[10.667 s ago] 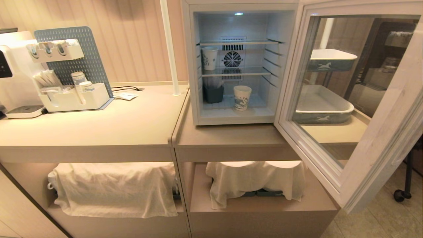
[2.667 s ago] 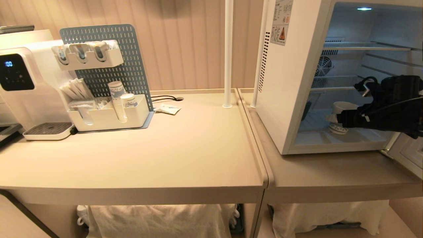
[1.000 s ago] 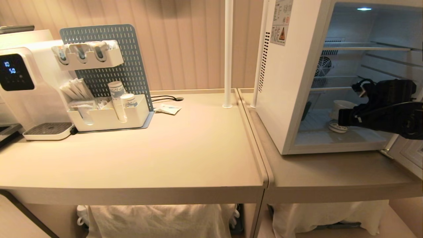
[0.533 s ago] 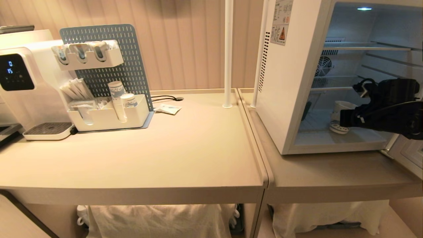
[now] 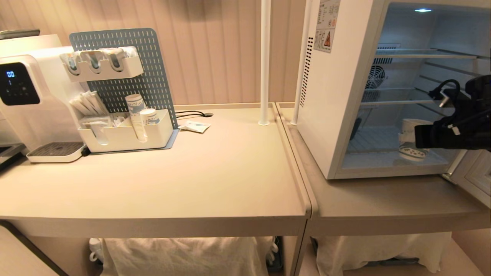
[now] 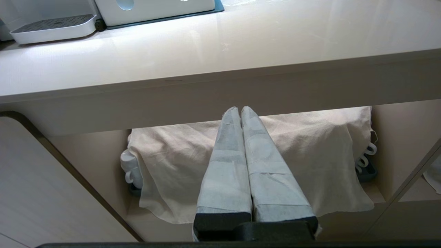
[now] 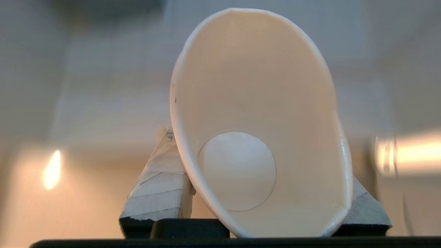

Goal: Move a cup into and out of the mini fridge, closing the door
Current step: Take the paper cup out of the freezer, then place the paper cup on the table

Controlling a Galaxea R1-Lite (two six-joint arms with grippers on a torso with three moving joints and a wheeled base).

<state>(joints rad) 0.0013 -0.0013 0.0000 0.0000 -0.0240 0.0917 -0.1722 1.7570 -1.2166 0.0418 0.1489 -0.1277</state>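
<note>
The right gripper point(image 7: 256, 193) is clamped on the cup point(image 7: 255, 137), its taped fingers point(image 7: 162, 193) pressing either side of the wall so the rim is squeezed oval. In the head view the paper cup point(image 5: 412, 138) sits between the fingers just over the white floor of the mini fridge point(image 5: 341, 88), near its open front. The left gripper point(image 6: 240, 113), fingers pressed together and empty, hangs below the counter edge point(image 6: 220, 86) before a draped cloth point(image 6: 172, 162).

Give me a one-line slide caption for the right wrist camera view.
Right gripper jaws clamped on the empty white paper cup, seen straight into its open mouth.
</note>
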